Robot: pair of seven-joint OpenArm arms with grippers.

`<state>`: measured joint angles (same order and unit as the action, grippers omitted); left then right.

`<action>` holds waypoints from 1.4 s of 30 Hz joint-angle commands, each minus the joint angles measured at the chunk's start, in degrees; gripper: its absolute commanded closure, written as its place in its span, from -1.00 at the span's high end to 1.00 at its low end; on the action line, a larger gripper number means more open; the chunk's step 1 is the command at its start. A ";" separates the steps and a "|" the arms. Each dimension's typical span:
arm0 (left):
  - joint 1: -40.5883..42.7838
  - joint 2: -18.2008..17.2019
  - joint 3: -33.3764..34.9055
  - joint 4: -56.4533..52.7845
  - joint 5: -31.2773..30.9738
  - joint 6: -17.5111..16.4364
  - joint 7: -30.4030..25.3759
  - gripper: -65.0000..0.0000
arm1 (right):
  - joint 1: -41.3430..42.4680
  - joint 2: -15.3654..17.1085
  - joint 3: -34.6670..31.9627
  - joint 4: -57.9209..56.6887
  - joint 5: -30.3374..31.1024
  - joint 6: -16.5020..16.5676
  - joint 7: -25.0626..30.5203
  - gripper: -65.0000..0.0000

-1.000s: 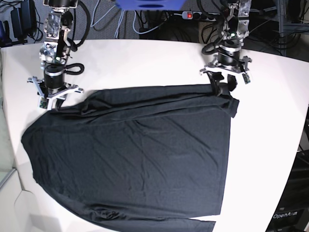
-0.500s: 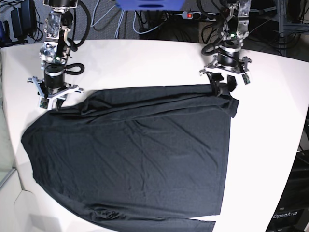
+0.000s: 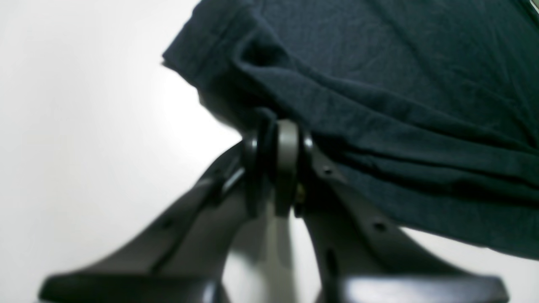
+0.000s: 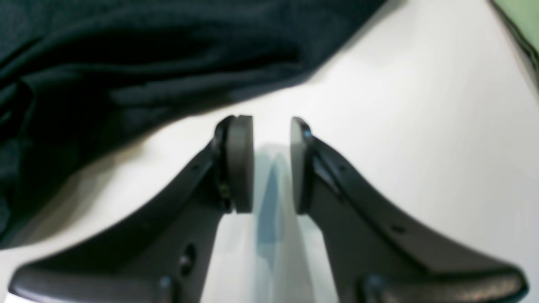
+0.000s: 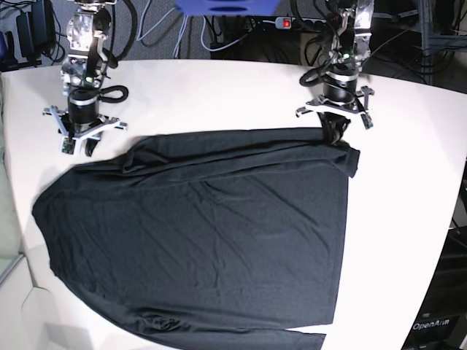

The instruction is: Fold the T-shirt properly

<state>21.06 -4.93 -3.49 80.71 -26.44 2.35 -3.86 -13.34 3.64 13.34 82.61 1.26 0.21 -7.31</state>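
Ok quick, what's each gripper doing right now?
Left gripper: shut on the T-shirt edge.
Right gripper: open, holding nothing, beside the shirt.

Lab: cables point(image 5: 219, 33), power strip point(image 5: 299, 24).

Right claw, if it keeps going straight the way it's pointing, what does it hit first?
Probably bare table. The right claw is open and empty, with white tabletop between and beyond its tips; the T-shirt edge lies off to one side. Depth is unclear.
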 commanded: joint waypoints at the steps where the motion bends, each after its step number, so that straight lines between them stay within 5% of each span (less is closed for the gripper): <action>1: 0.08 -0.13 0.01 0.57 -0.16 -0.11 0.12 -0.85 | 0.46 0.45 0.15 1.13 -0.25 0.10 1.55 -0.49; 7: 0.44 -0.13 -0.07 1.36 -0.16 -0.11 0.12 -1.00 | 0.46 0.45 0.15 1.22 -0.25 0.10 1.55 -0.49; 28: 0.52 -0.13 -0.34 1.36 -0.16 -0.11 0.03 -1.00 | 0.38 0.45 0.15 1.22 -0.33 0.10 1.55 -0.49; 35: 1.05 -0.13 -0.07 3.47 -0.16 -0.11 -0.14 -0.55 | 0.38 0.45 0.15 1.22 -0.33 0.10 1.55 -0.49; 42: 1.05 -0.04 -0.07 5.67 -0.25 -0.11 -0.14 -0.50 | 0.38 0.45 0.15 1.22 -0.33 0.10 1.55 -0.49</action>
<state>22.26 -4.89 -3.53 85.49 -26.52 2.79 -2.55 -13.37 3.66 13.34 82.61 1.26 0.21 -7.31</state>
